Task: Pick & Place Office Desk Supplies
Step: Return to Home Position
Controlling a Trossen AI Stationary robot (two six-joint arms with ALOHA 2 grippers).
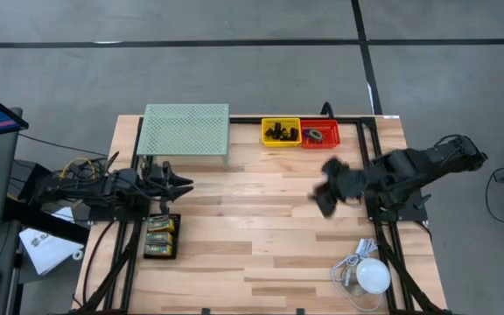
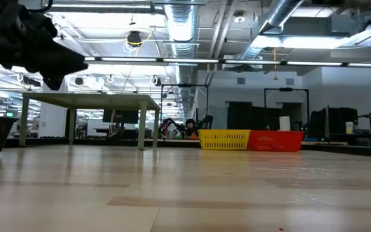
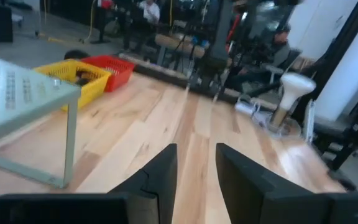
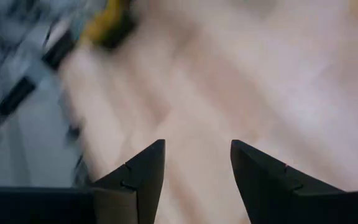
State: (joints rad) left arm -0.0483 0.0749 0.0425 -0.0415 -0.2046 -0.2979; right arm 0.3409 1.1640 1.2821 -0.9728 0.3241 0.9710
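The right hand [image 1: 329,191] is held over the bare middle of the tabletop [image 1: 261,227]. Its fingers are spread with nothing between them. It is well apart from the yellow basket [image 1: 281,122] at the far edge, where small black supplies [image 1: 278,133] are gathered. A dark ring-like item is seen in the red basket [image 1: 320,143], which touches the yellow one on its right. The left hand [image 1: 180,184], likewise parted and empty, is parked at the left, just beside the pale-green mesh stand [image 1: 185,129] and near the black tray [image 1: 179,238] of green card-backed packs [image 1: 160,236]. If the right arm is folded back carelessly, the white dome lamp [image 1: 374,276] and its cord at the near right corner could be caught. With a wide swing, the baskets could be clipped and the sorted pieces spilled.
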